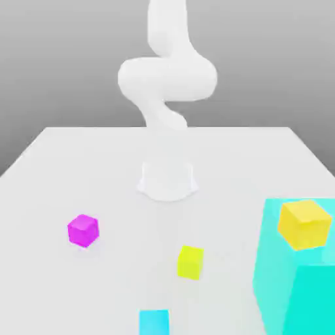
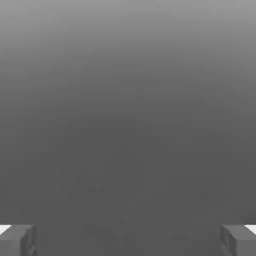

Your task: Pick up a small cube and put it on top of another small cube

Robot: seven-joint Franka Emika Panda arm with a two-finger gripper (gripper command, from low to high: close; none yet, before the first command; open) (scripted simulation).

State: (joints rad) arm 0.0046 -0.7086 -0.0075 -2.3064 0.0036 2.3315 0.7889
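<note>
**Gripper wide apart, nothing between the fingers, blue cube far below**

Gripper (image 2: 128,240) stands with its fingers (image 2: 20,241) spread to the two sides of the hand view, and between them there is only plain grey ground; it holds nothing. In the exterior view the white arm (image 1: 167,75) rises from its base (image 1: 167,180) at the middle of the table (image 1: 78,163) and is coiled up high.

The blue cube (image 1: 154,322) lies on the table at the near edge of the exterior view, almost straight out in front of the base, cut by the frame's lower border. The golden cube (image 1: 304,224) is off to the exterior view's right, in front of or upon the big turquoise block (image 1: 294,281); I cannot tell which. A magenta cube (image 1: 83,230) and a lemon cube (image 1: 190,262) lie between, apart from everything.

By my judgement the coming move is a reach forward and down, away from the base toward the blue cube. As a cube it has no long axis to favour.
</note>
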